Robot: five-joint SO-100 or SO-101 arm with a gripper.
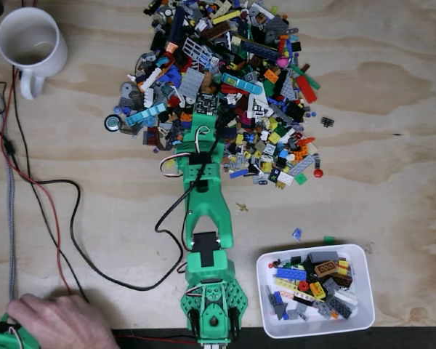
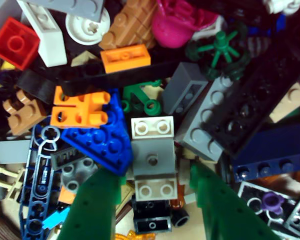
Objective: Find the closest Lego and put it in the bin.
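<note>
- lego pile (image 1: 225, 94) lay heaped at the top of the fixed view, well apart from the bin (image 1: 363, 309) at lower right; the bin already held a layer of mixed bricks, so the sorting appeared part done.
- green arm (image 1: 206, 218) was stretched from its base at the bottom edge up into the near side of the pile, which fits a reach for the closest pieces.
- gripper (image 2: 155, 200) in the wrist view had its two green fingers (image 2: 92, 210) spread apart, clamped on nothing, straddling a small grey-and-white piece (image 2: 153, 162).
- that piece sat just beside a blue wedge plate (image 2: 102, 135) and a grey brick (image 2: 202, 122); crowding may make a clean pinch difficult, in my judgement.
- a person's hand (image 1: 62, 320) rested at lower left of the fixed view, near cables (image 1: 58, 211).
- white mug (image 1: 30, 43) stood at upper left, away from the work.
</note>
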